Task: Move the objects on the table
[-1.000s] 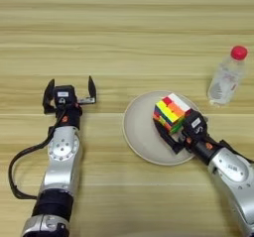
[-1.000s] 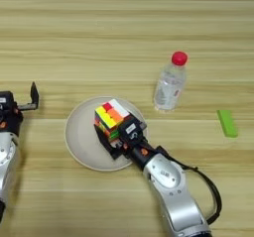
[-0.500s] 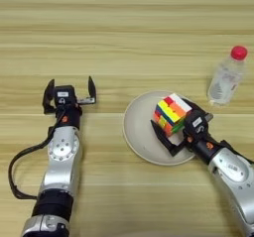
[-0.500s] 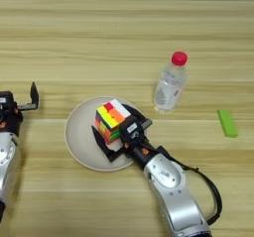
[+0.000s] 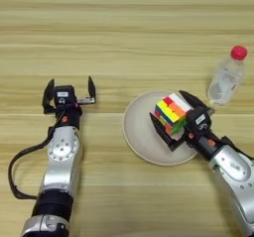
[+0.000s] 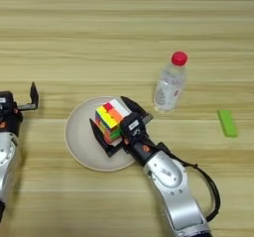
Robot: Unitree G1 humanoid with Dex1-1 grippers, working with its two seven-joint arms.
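Note:
The multicoloured puzzle cube (image 5: pixel 172 113) sits on the round cream plate (image 5: pixel 138 138) at centre right. My right gripper (image 5: pixel 166 104) stands open around it, one black finger (image 5: pixel 161 132) at its lower left side and the other at its upper right, each close to the cube's faces. A clear plastic bottle (image 5: pixel 226 78) with a red cap stands upright just behind and right of the plate. At the left of the wooden table (image 5: pixel 124 28) my left gripper (image 5: pixel 70 84) rests, open, fingers pointing away and holding nothing.
A small green block (image 6: pixel 227 123) lies flat on the table to the right of the bottle. A black cable (image 5: pixel 20 166) loops beside my left forearm. Bare wood stretches across the far half of the table.
The right gripper's fingers have spread apart from the puzzle cube, which stays on the plate. The left arm has not moved.

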